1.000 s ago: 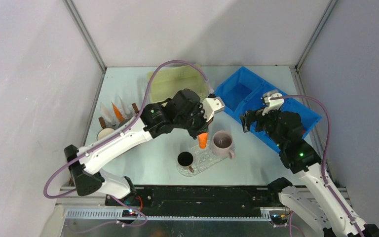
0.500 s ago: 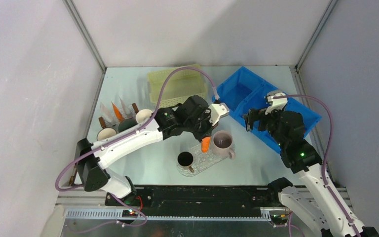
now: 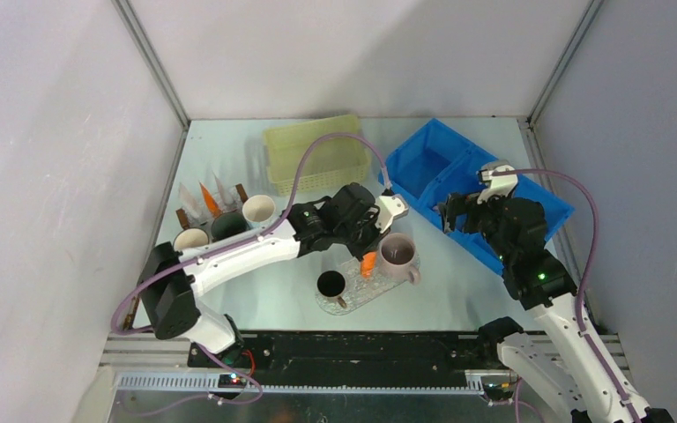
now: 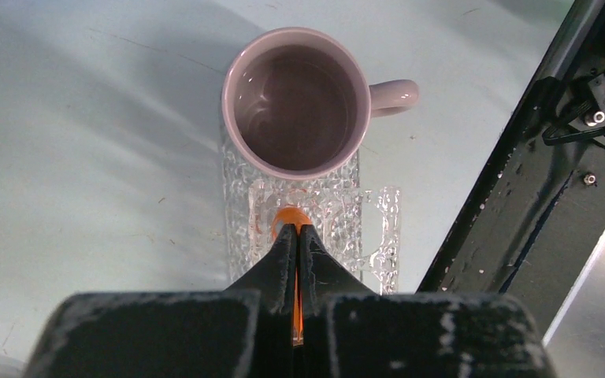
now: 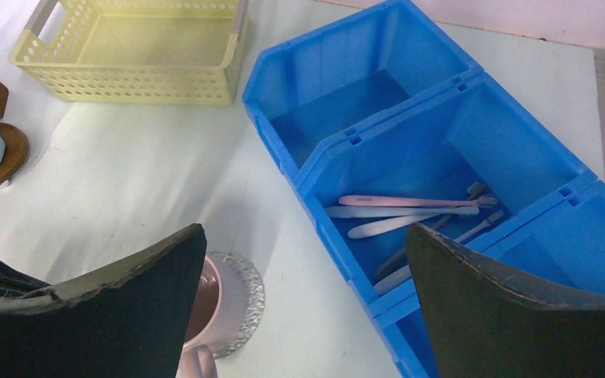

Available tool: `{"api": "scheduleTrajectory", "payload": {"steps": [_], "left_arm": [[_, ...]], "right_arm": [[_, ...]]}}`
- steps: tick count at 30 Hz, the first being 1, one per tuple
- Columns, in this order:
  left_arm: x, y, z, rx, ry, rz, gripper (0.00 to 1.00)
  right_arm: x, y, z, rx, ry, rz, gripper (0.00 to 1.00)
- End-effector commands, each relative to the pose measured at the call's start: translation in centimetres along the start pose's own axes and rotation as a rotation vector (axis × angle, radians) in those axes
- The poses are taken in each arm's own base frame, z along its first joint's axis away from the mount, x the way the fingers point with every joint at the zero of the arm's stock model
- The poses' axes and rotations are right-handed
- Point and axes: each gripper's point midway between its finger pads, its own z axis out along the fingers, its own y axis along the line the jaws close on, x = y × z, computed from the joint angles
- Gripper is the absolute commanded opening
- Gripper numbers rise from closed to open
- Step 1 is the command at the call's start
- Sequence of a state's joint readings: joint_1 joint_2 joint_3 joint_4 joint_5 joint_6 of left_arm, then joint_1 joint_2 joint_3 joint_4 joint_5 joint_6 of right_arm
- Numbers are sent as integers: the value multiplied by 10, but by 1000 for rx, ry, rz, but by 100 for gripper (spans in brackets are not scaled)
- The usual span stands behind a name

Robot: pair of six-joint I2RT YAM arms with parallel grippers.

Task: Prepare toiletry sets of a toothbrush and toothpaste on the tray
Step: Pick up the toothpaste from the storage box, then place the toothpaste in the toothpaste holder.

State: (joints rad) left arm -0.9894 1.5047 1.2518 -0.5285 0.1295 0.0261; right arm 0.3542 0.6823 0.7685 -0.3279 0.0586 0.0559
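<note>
L gripper (image 4: 296, 231) is clamped tight on the orange tube (image 4: 287, 216), held upright over the glass tray (image 4: 382, 228), just left of the pink mug (image 4: 295, 98) w/ little room between. R gripper (image 5: 306, 240) hangs jaws wide apart, nothing in them, above the blue bin (image 5: 362, 79) at right. Toothbrushes (image 5: 410, 205) lie in its middle compartment. Black mug (image 3: 331, 283) sits at tray's left end.

The left gripper (image 3: 368, 253) held an orange tube (image 3: 368, 263) low over the clear tray (image 3: 361, 292), just beside the pink mug (image 3: 398, 254). The right gripper (image 3: 458, 217) hung above the blue bin (image 3: 423, 164), fingers spread wide.
</note>
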Motion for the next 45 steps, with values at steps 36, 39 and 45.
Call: {"api": "scheduleTrajectory", "payload": {"steps": [36, 39, 45], "left_arm": [[6, -2, 0, -20, -99, -65, 39], [3, -1, -3, -26, -115, -71, 41], [6, -1, -5, -26, -105, -68, 36]], "right_arm": [[-7, -13, -5, 56, -26, 45, 99], [-6, -14, -6, 63, -22, 53, 99], [-7, -17, -10, 72, -28, 61, 99]]}}
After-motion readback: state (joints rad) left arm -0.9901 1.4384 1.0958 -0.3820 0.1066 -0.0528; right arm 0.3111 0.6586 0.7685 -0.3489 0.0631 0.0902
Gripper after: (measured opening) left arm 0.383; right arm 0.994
